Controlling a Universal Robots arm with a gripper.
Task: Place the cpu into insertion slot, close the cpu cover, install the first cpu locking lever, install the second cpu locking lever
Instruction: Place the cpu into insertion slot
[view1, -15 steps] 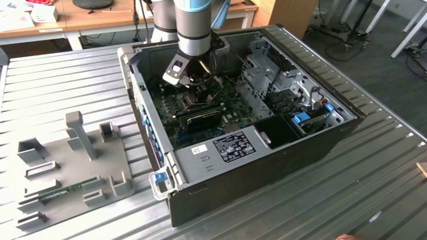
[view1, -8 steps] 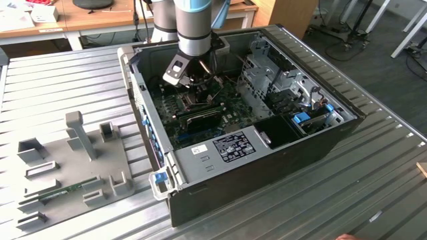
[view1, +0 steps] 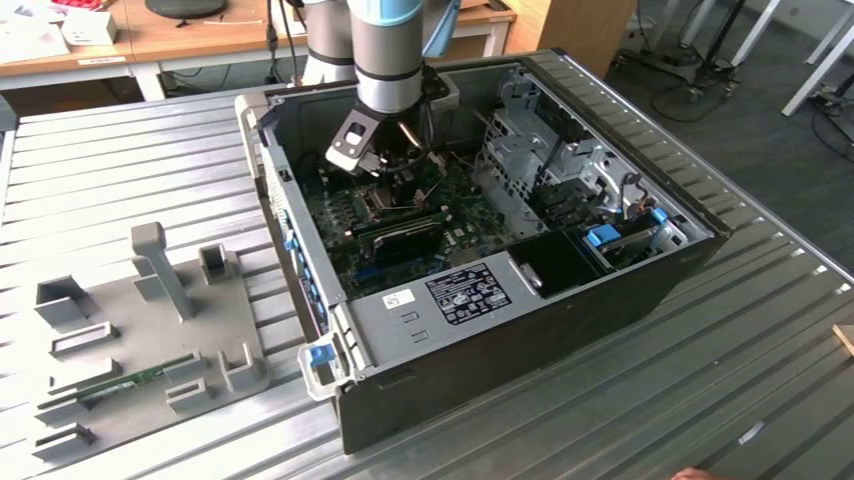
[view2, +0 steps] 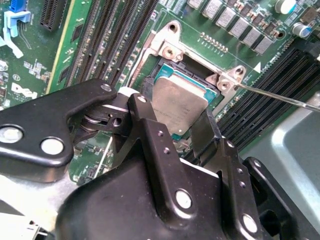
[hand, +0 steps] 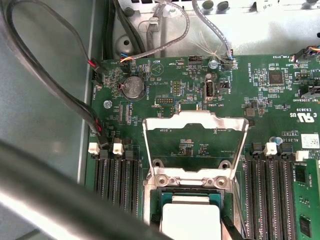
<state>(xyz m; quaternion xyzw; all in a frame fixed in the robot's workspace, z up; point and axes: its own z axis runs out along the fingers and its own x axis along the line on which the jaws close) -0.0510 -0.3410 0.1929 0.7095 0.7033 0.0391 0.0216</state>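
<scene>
In the second wrist view the cpu (view2: 179, 102), a small grey metallic square, lies level in the insertion slot (view2: 226, 83) on the green motherboard (view2: 82, 55). My gripper (view2: 177, 131) straddles it, its black fingers (view2: 150, 127) pressed against two opposite edges. The first wrist view has the cpu (hand: 192, 222) in the insertion slot (hand: 165, 192), and the cpu cover (hand: 195, 119) stands swung up and open behind it. A thin wire locking lever (view2: 280, 97) sticks out sideways, unlatched. In the exterior view the gripper (view1: 387, 170) is down inside the open computer case.
Long black memory slots (view2: 112, 40) flank the socket on both sides. Black cables (hand: 30, 70) run along the case wall. The case (view1: 641, 260) lies open on a ribbed metal table (view1: 120, 170), with a grey fixture plate (view1: 147, 330) at the exterior view's left.
</scene>
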